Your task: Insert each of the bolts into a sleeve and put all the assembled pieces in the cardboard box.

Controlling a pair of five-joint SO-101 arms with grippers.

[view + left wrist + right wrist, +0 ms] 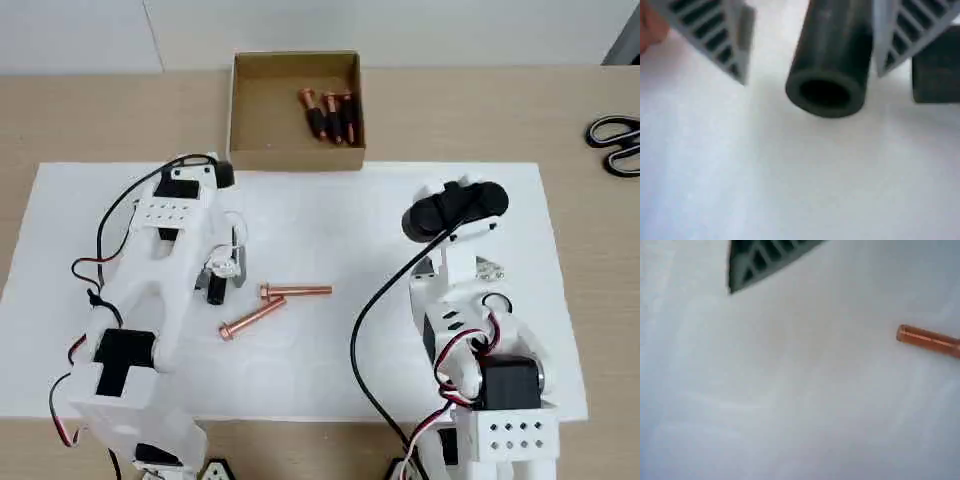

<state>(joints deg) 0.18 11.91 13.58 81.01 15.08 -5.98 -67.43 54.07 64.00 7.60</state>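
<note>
Before closing the left hand [810, 77], now spread around the black sleeve [832, 50] lying on the table [80, 110] near the loose bolts [297, 291], centre both fingers [715, 35] evenly; then squeeze gently, without rolling it away.
</note>
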